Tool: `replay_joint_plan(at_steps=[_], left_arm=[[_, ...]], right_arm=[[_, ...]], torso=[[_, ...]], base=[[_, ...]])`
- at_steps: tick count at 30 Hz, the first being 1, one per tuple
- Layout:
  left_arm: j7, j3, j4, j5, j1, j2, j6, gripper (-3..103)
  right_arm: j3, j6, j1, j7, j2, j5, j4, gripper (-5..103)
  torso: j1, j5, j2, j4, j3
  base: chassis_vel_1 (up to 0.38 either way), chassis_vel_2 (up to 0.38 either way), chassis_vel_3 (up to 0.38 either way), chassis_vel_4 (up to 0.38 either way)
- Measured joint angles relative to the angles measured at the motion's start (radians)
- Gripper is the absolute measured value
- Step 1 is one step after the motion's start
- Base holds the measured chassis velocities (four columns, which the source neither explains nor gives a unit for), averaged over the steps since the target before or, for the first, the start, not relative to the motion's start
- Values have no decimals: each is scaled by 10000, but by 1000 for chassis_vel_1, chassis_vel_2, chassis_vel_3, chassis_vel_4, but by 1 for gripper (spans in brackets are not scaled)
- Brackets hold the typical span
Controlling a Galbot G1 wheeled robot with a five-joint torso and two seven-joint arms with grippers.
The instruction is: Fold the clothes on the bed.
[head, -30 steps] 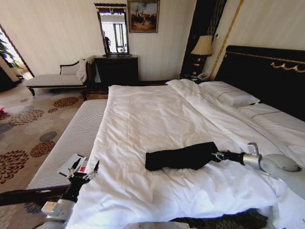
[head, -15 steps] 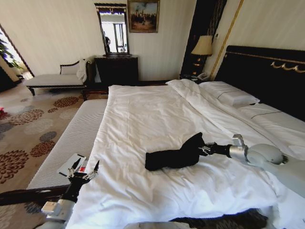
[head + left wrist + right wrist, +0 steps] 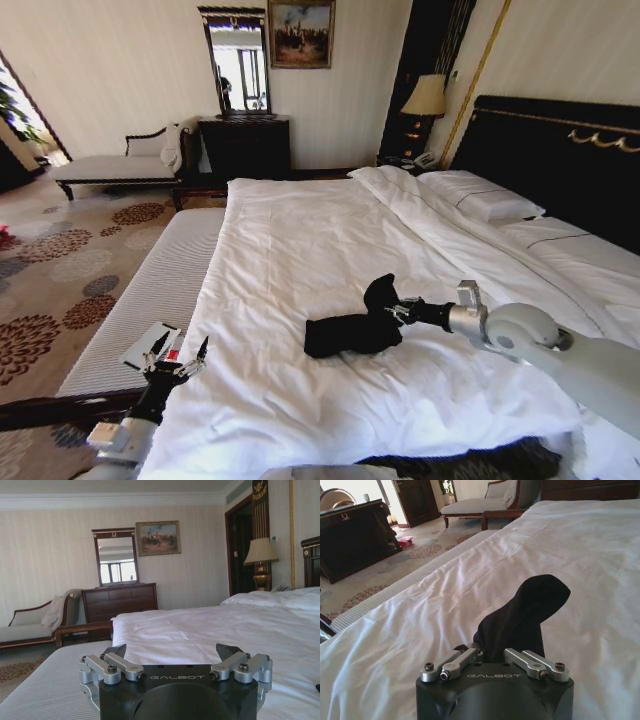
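While your right gripper (image 3: 392, 310) pinches one end of the black T-shirt (image 3: 352, 332) raised above the bed (image 3: 300, 240), note: garment a narrow band mid-duvet, long axis running toward your left from the held end. Left gripper (image 3: 172, 352), fingers spread, parked off the bed's edge, well apart.

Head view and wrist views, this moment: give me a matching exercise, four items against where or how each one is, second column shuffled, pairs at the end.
Items
1. black T-shirt
2. right gripper
3. left gripper
4. bed

States
A. open, by the bed's left edge, holding nothing
B. white duvet, dark headboard
C. one end lifted, the rest lying on the duvet
D. shut on the raised fabric end

Pairs: 1-C, 2-D, 3-A, 4-B
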Motion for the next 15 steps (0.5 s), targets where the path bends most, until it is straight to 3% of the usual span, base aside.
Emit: replay_joint_plan(at_steps=[5,8,15], left_arm=[[-1,0,0,0,0,0,0,100],[0,0,0,0,0,-1,0,100],[1,0,0,0,0,0,0,100]], right_arm=[[-1501,-41,1216,2,809,-326,-329,6],[-2291,122,1857,-366,1219,-1293,-635,6],[-3461,281,2706,-709,1901,-2410,-1283,6]], torso=[[0,-2,-1,0,0],[0,-1,0,-1,0],[1,-2,-1,2,1]], base=[[0,0,0,0],[0,0,0,0],[0,0,0,0]])
